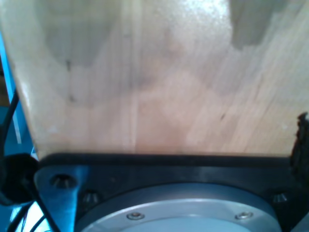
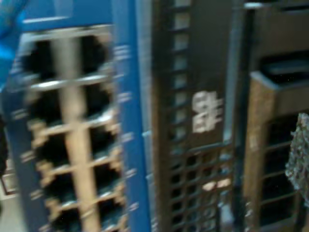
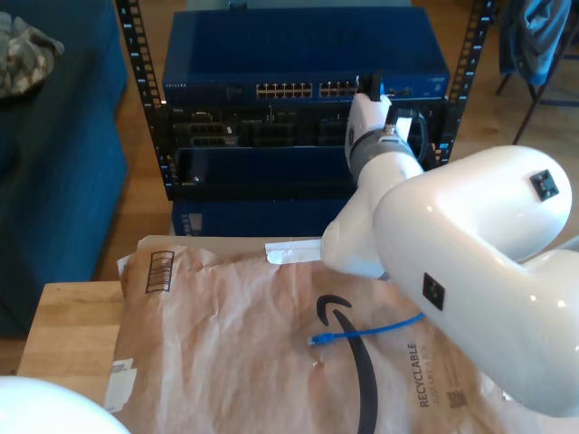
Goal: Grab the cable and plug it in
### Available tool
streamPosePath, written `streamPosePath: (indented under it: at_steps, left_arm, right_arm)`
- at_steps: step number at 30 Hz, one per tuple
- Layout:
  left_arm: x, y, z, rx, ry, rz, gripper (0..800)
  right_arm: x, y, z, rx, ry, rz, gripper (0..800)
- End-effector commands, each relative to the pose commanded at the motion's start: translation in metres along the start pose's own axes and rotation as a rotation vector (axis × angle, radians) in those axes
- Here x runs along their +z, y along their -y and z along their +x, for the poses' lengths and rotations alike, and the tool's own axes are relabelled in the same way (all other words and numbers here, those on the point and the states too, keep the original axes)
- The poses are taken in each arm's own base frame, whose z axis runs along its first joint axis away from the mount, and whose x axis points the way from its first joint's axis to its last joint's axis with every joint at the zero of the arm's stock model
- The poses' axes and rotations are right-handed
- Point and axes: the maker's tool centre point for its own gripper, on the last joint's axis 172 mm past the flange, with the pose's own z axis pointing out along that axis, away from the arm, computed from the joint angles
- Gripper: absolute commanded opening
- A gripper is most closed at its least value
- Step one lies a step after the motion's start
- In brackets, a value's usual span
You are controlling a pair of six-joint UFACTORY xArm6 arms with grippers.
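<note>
The second gripper (image 3: 369,87) is up against the rack (image 3: 136,81), close to the blue switch (image 3: 298,56) in its top bay. Its wrist view looks almost straight into the switch's port rows (image 2: 72,130). Its jaws are open, and a blue smear at the edge of that blurred view cannot be identified. The first gripper is open too; its wrist view looks at pale wood (image 1: 145,82).

The cable (image 3: 362,331) lies on a brown paper mailer (image 3: 226,316) in front of the rack, well apart from the switch. One plug end rests on the paper, and the rest runs behind the white arm (image 3: 470,253).

The main risk from here is probably a missed socket. The ports sit tightly packed, so a slightly tilted or rotated plug could catch on a port edge or slip into a neighbouring port. The cable could also snag under the arm, and a pull there might drag the mailer. Being so near the rack, the arm could strike the black units (image 3: 262,131) below the switch.

The mailer covers a light wooden table (image 3: 63,334) in front of the rack. The rack stands on a wood floor (image 3: 145,194).
</note>
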Motion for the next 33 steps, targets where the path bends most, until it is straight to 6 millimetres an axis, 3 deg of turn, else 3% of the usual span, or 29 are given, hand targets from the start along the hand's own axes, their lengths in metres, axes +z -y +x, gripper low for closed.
streamPosePath:
  at_steps: [7, 15, 20, 26, 29, 33]
  left_arm:
    - [0.000, 0.000, 0.000, 0.000, 0.000, 0.000, 800]
    - [0.000, 0.000, 0.000, 0.000, 0.000, 0.000, 799]
    - [0.000, 0.000, 0.000, 0.000, 0.000, 0.000, 800]
    - [0.000, 0.000, 0.000, 0.000, 0.000, 0.000, 800]
    - [0.000, 0.000, 0.000, 0.000, 0.000, 0.000, 800]
    - [0.000, 0.000, 0.000, 0.000, 0.000, 0.000, 800]
  right_arm:
    - [0.007, -0.024, -0.006, 0.003, 0.023, -0.096, 793]
    - [0.004, -0.001, -0.007, 0.015, 0.026, -0.054, 793]
    - [-0.041, 0.054, 0.008, 0.017, 0.002, 0.081, 759]
    - [-0.093, 0.040, 0.029, -0.010, 0.001, 0.039, 759]
    - [-0.111, 0.043, 0.040, -0.050, 0.004, 0.024, 757]
    - [-0.128, 0.039, 0.084, -0.163, 0.001, -0.087, 748]
